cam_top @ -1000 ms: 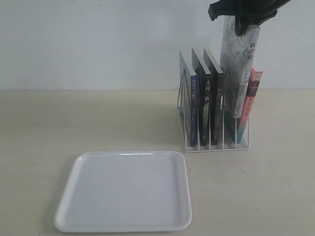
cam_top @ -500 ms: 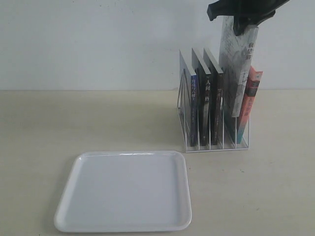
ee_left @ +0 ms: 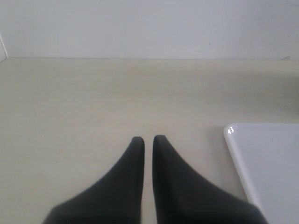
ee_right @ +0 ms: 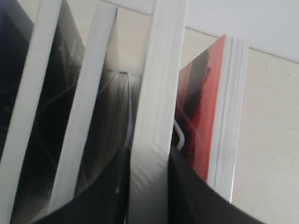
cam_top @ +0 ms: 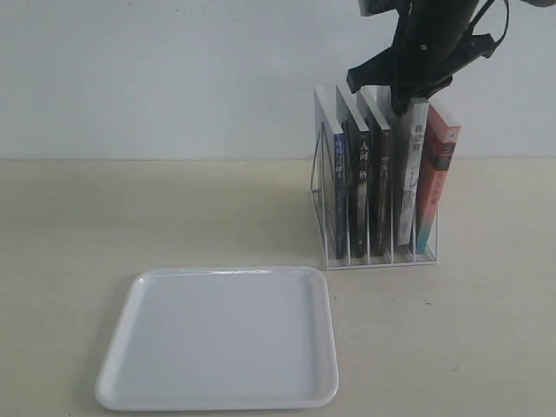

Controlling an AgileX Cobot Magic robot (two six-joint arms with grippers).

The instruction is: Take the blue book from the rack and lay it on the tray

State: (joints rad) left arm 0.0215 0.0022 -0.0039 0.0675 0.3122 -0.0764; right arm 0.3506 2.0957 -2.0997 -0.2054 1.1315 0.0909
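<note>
Right claw (cam_top: 405, 97): upper right of the exterior frame, low over the rack (cam_top: 382, 261), its fingers (ee_right: 117, 186) pressed to either side of a grey book (cam_top: 407, 174), clamped on the top edge. Change noted: a moment ago this book hung lifted nearly clear of the rack; it now is almost fully seated again in its slot, second from the right, between the black books (cam_top: 359, 187) and the red book (cam_top: 437, 174). Reading: the wrong volume is going back, so the task is no further along. Blue book (cam_top: 340, 187): upright in the leftmost slot, untouched, well left of the claw. Likely next need: let go, shift left across the black books, grip the blue one. Tray (cam_top: 217, 339): lower left of centre, nothing on it, flat on the surface (cam_top: 130, 217). Left claw (ee_left: 148, 139): fingers together, holding nothing, above the surface beside the tray's edge.
</note>
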